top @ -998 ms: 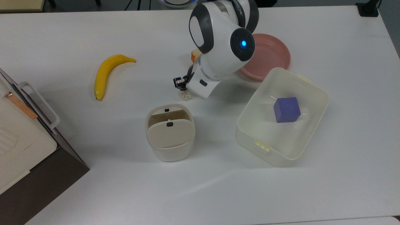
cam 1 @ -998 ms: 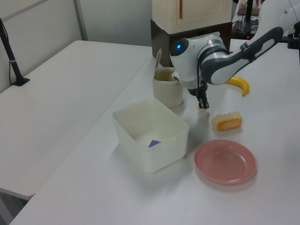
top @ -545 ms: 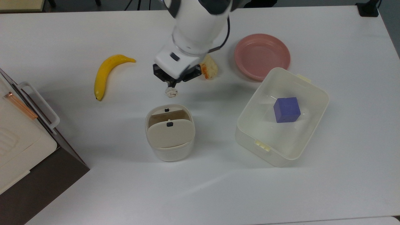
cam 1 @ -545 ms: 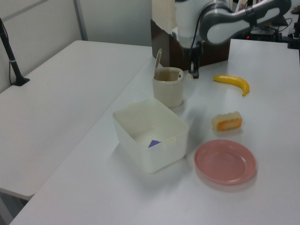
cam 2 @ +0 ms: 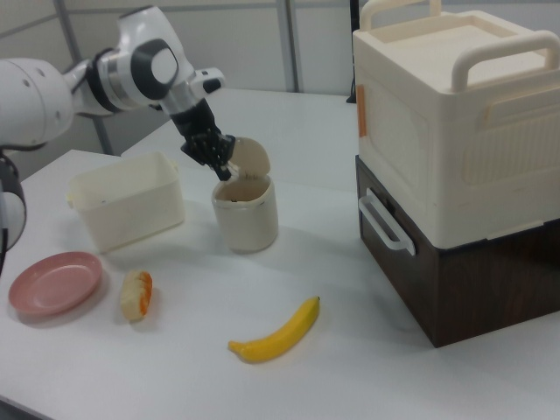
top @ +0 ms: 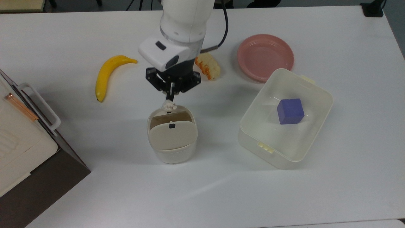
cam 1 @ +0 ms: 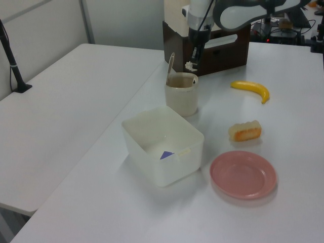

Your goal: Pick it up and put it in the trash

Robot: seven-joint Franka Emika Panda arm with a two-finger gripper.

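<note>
A tiny crumpled wad of white paper (top: 168, 106) hangs in the air, pinched in my gripper (top: 170, 100), which is shut on it. In the top view the wad sits right over the far rim of the trash (top: 172, 136), a small cream-white bin whose beige swing lid (top: 172, 132) is tilted, leaving a gap at the far side. In the left view the paper (cam 1: 189, 65) hangs above the bin (cam 1: 181, 94). In the right view my gripper (cam 2: 224, 170) points down beside the raised lid (cam 2: 249, 157) of the trash (cam 2: 246, 210).
A banana (top: 109, 74) lies at the top view's left, a tan-and-orange bread piece (top: 208, 65) and a pink plate (top: 265, 57) to the right of the arm. A translucent tub (top: 286, 117) with a purple cube (top: 290, 110) stands at the top view's right. A cream box on a dark base (cam 2: 455, 149) fills the right view's right.
My gripper rose off the table with the paper and carried it toward the top view's bottom left, from beside the bread to over the bin's far rim.
</note>
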